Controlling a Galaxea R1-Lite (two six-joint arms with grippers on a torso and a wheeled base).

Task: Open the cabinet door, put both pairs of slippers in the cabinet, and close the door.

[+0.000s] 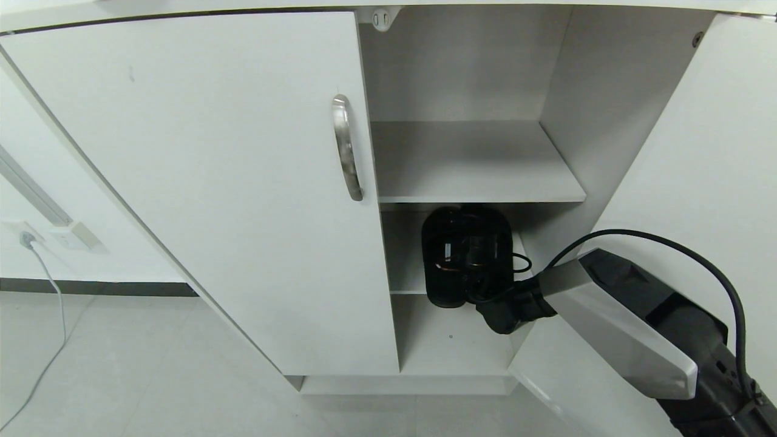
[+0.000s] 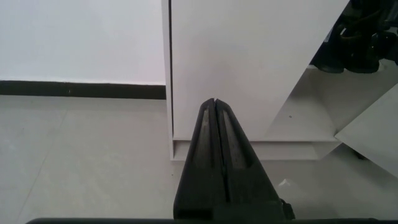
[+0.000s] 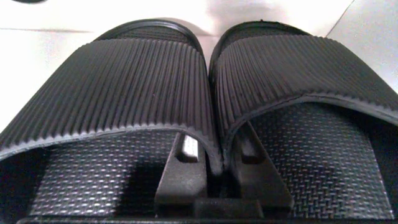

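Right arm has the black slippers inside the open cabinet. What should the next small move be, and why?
Probably open the right tool to let go of the slippers. It is clamped on the two inner strap edges, and the pair is well inside the cabinet, over the lower shelf. They look to be resting on it, though contact isn't certain.

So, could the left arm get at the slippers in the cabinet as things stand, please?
Probably not directly. The left gripper sits low, facing the closed door, and the right arm takes up much of the open side, holding the slippers.
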